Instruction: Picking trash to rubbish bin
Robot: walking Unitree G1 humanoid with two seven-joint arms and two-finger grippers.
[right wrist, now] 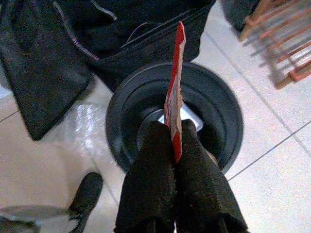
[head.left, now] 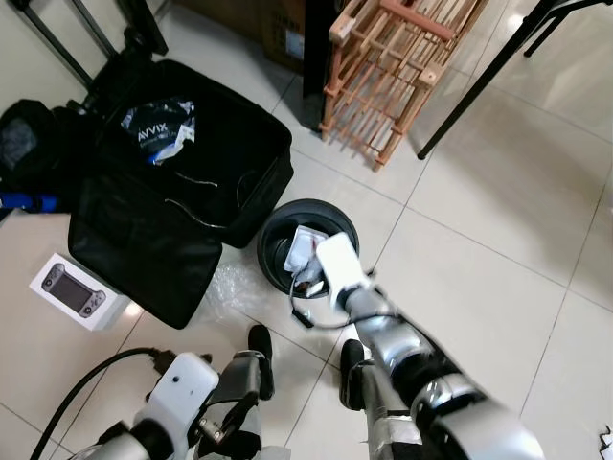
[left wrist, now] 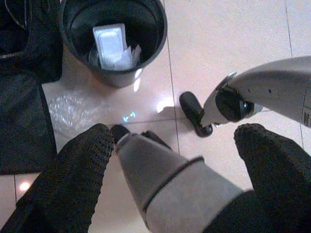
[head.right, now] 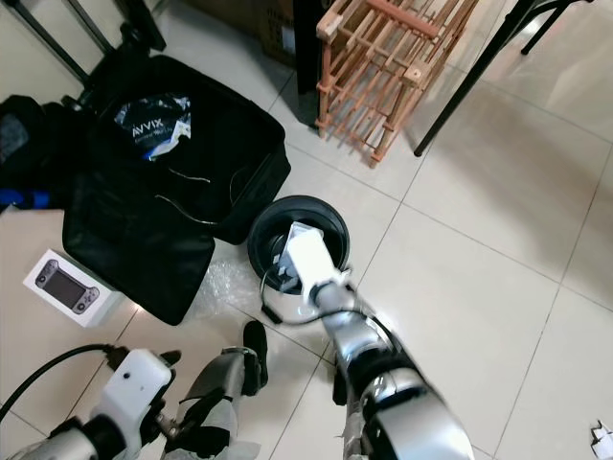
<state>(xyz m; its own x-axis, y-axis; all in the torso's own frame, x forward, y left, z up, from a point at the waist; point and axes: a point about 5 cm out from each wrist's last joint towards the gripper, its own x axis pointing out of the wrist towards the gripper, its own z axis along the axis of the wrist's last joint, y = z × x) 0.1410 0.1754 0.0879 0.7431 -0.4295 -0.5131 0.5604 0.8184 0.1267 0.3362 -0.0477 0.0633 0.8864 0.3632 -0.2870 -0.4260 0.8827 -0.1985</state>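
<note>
Head views: my right gripper [head.left: 308,251] reaches over the black bin [head.left: 278,240], fingers hidden there. Right wrist: fingers [right wrist: 150,165] pinched on a thin red card [right wrist: 175,97], edge-up above the bin. Left wrist: left gripper [left wrist: 172,145] wide, low, empty; white trash [left wrist: 111,46] inside the bin.

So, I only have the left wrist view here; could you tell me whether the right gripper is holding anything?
Observer: Yes, the right gripper is shut on a flat red-edged card, edge-on.
Operator: Thanks. Is it over the bin?
Observer: Yes, in the right wrist view it sits above the black rubbish bin.
Operator: Anything nearby I should know of?
Observer: A wooden rack stands beyond the bin.
</note>
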